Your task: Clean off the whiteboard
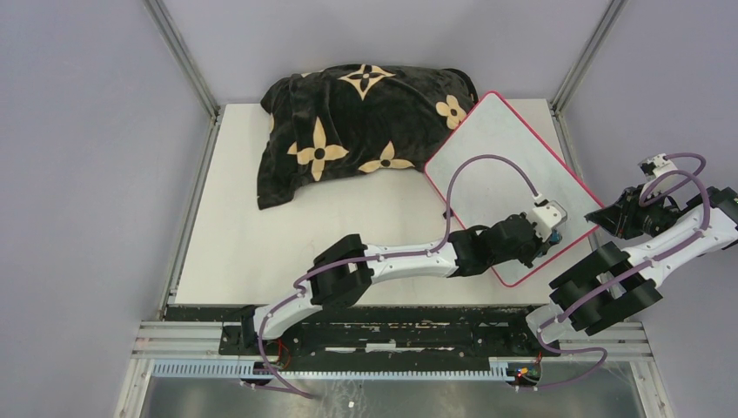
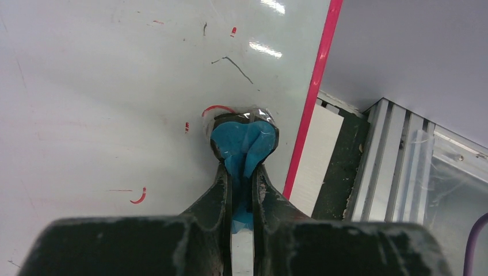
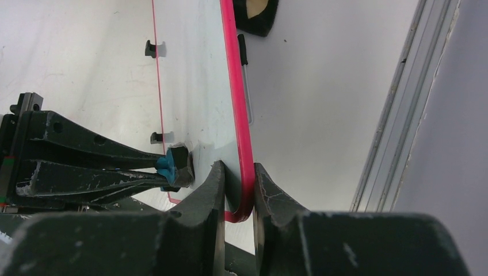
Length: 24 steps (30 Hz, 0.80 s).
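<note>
Whiteboard (image 1: 500, 131) pinched in right jaws (red flecks (image 2: 138, 198)).

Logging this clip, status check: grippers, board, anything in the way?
Left gripper shut on blue pad, pressed to whiteboard. Right gripper clamped on its red rim. Small red marks remain. Pillow at board's far corner.

White table (image 1: 348, 226) with pillow (image 1: 348, 122) and whiteboard (image 1: 496, 165)
</note>
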Each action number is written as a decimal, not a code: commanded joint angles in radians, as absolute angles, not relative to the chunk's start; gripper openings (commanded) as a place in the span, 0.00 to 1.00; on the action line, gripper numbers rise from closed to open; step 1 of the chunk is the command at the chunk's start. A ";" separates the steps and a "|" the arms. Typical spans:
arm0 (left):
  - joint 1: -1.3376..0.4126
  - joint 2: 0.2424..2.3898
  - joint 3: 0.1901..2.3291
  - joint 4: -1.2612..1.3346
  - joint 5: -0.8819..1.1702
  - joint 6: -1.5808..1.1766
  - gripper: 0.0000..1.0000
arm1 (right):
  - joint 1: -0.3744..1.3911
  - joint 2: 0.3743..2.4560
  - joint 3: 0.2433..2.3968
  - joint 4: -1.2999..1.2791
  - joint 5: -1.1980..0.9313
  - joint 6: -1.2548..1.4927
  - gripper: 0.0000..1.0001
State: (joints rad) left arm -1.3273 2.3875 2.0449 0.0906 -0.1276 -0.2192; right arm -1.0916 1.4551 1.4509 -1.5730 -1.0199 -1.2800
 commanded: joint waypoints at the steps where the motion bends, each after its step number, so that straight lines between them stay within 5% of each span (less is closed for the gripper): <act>1: -1.338 2.428 2.108 0.118 -0.128 -0.169 0.03 | -1.071 1.418 1.422 -1.762 -0.914 -1.356 0.01; 24: -1.113 2.358 2.050 0.065 -0.216 -0.133 0.03 | -1.070 1.445 1.417 -1.762 -0.904 -1.359 0.01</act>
